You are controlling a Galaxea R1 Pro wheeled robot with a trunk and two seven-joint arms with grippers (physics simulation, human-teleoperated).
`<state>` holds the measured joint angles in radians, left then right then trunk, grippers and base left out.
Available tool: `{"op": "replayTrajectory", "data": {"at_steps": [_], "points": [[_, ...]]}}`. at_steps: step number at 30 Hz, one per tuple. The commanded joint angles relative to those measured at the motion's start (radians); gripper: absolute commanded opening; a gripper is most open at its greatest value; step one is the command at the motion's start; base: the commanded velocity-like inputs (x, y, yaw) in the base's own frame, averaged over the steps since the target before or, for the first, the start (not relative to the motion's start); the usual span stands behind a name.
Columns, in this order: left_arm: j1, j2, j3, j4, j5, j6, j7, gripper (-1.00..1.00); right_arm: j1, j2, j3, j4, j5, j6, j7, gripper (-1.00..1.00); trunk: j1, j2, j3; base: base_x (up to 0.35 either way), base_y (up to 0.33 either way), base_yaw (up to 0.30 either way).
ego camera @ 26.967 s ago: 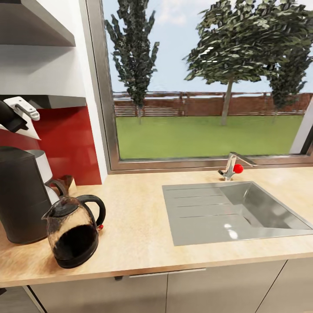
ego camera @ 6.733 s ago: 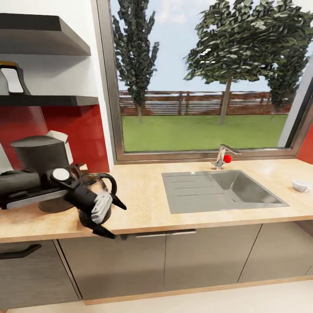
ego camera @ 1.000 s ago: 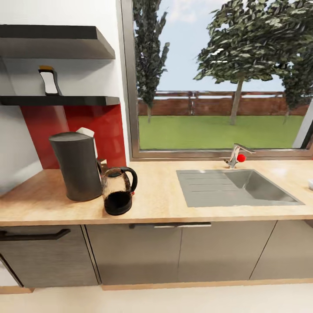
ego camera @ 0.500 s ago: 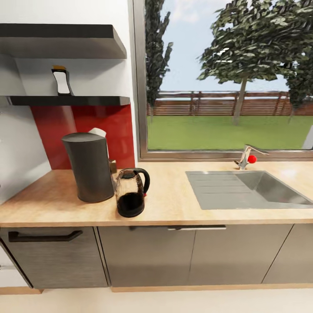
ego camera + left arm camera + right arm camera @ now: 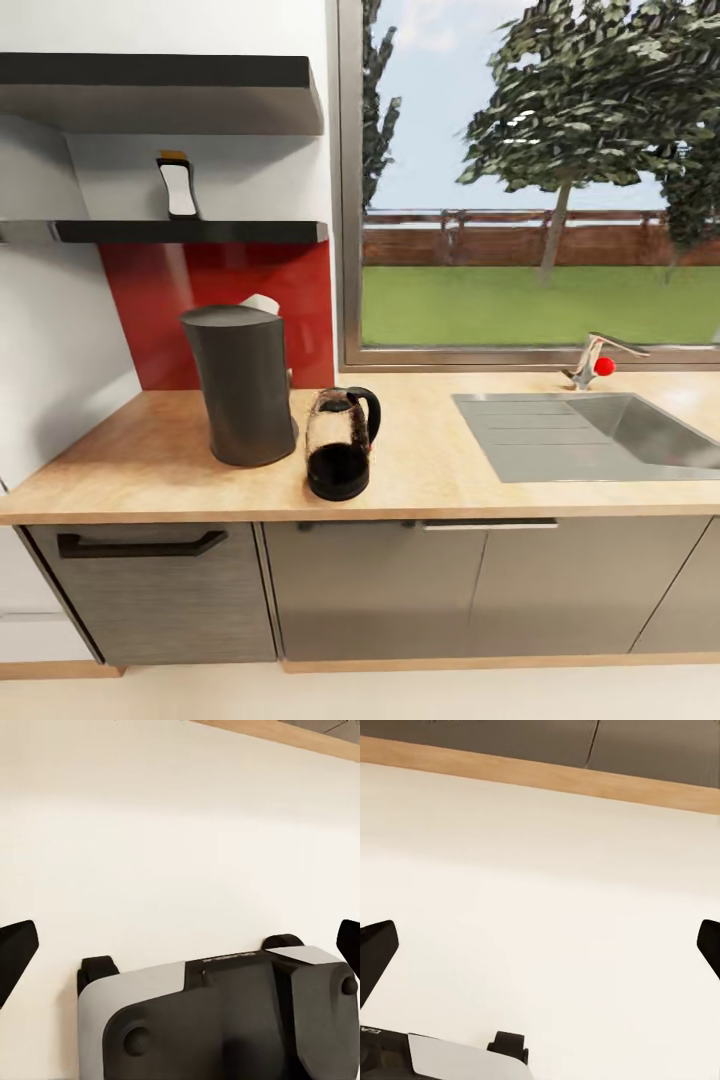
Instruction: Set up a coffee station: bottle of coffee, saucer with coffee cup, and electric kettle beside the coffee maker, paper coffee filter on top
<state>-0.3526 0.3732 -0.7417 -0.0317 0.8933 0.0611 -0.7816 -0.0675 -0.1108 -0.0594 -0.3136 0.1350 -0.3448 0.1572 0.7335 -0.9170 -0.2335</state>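
- Coffee maker (image 5: pixel 240 385) and electric kettle (image 5: pixel 340 457) side by side on bench (image 5: pixel 150 465).
- Left gripper (image 5: pixel 180 945), right gripper (image 5: pixel 540 945): wide, empty.
- Next: fetch bottle of coffee (image 5: pixel 180 187) from shelf (image 5: pixel 200 232).

Black pointed fingertips (image 5: pixel 16 949); light-grey and black rounded base (image 5: pixel 217 1020) with round knobs.

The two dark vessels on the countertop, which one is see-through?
The electric kettle: the shorter, rounded one with clear glass walls and a curved black handle. The coffee maker beside it is a taller, opaque dark-grey cylinder.
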Motion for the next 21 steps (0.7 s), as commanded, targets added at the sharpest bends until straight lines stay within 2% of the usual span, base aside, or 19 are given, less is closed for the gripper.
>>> {"op": "replayTrajectory", "data": {"at_steps": [1, 13, 21], "points": [[0.0, 0.001, -0.007, -0.001, 0.01, 0.006, -0.002, 1.0, 0.0, 0.0, -0.007, 0.0, 0.009, -0.003, 0.004, 1.0, 0.0, -0.001, -0.001, 0.0, 0.31, 0.0], [0.0, 0.001, -0.007, -0.001, 0.01, 0.006, -0.002, 1.0, 0.0, 0.0, -0.007, 0.001, 0.009, -0.003, 0.004, 1.0, 0.0, -0.001, -0.001, 0.0, 0.311, -0.011], [-0.001, 0.001, -0.007, -0.001, 0.01, 0.006, -0.002, 1.0, 0.0, 0.0, -0.007, 0.001, 0.009, -0.003, 0.004, 1.0, 0.0, -0.001, -0.001, 0.0, 0.312, -0.134]]}}
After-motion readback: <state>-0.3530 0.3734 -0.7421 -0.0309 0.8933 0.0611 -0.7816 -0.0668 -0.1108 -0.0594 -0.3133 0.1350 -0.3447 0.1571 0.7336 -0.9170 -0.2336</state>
